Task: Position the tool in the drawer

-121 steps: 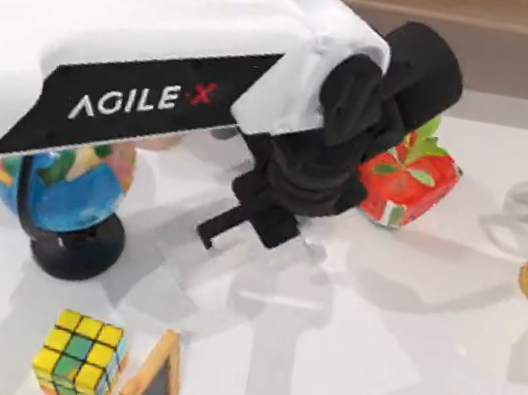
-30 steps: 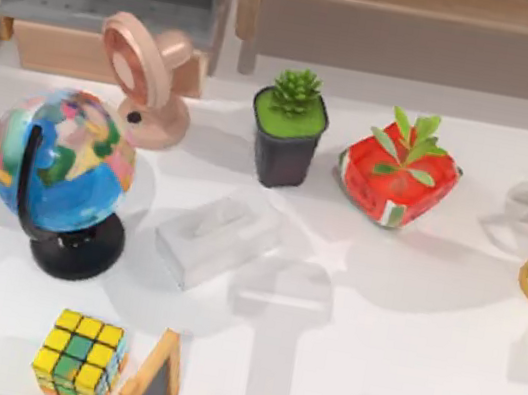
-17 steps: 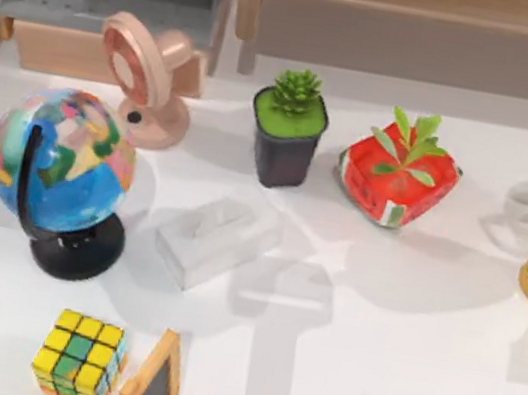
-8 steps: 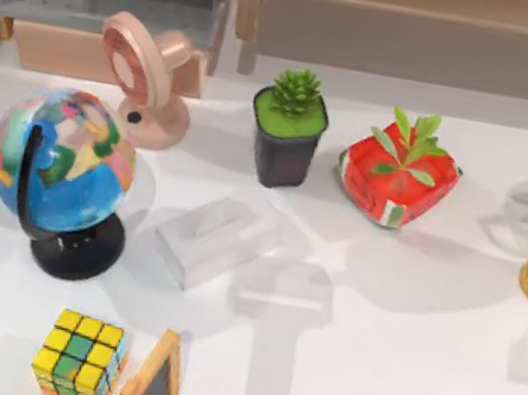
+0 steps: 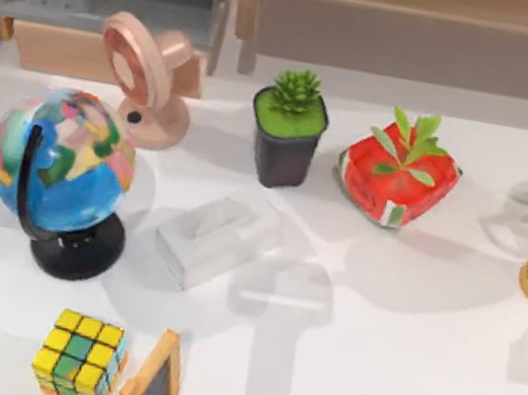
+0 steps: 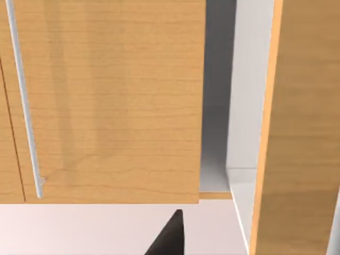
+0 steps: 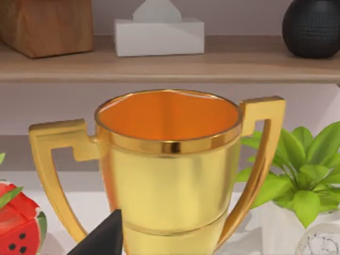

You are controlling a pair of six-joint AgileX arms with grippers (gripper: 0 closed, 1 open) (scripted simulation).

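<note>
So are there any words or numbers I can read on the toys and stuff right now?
None: no readable word, number or sign stands on anything in these pictures.
The globe has coloured patches but no legible names.
The Rubik's cube shows plain coloured squares.
The gold trophy is bare, with no engraving.
The wooden cabinet door carries no label.

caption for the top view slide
Open drawer behind a pink fan, globe and tissue box on a white table.
</note>
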